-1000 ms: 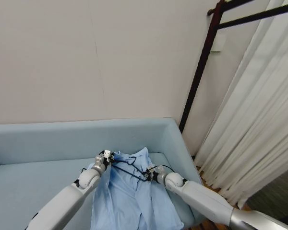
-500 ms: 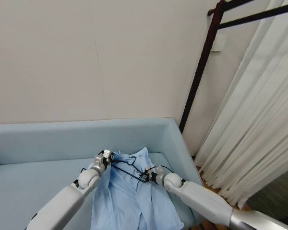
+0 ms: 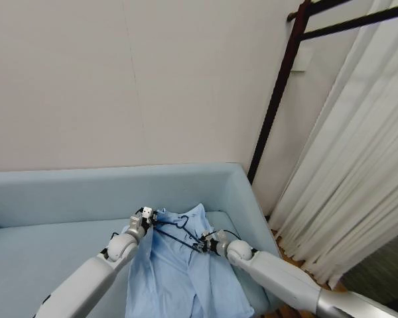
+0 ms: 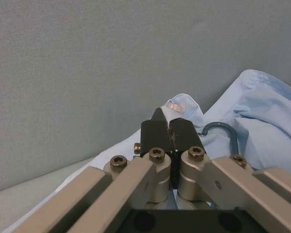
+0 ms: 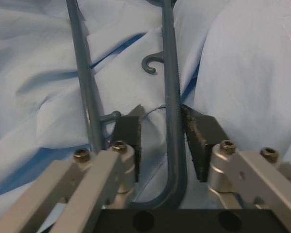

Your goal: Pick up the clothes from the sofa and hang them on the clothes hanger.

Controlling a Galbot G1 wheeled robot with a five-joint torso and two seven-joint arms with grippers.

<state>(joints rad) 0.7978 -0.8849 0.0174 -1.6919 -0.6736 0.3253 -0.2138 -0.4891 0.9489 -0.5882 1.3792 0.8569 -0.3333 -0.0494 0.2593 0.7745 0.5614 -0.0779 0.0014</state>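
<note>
While the head view shows the light blue shirt [image 3: 186,278] lying lengthwise on the sofa [image 3: 53,199], collar far, my right wrist view shows the right gripper [image 5: 161,124] with its jaws open astride a bar of the dark hanger [image 5: 170,87]. The left gripper [image 4: 170,130] has its jaws closed pad to pad by the collar. The hanger runs from far-left to near-right.

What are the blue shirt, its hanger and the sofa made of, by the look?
Shirt: thin woven cloth, matte, softly creased. Hanger, straddled by the open right gripper: probably plastic or coated wire, a smooth dark rod with slight sheen. Sofa: matte, finely grained upholstery fabric, seen past the shut left gripper.
</note>
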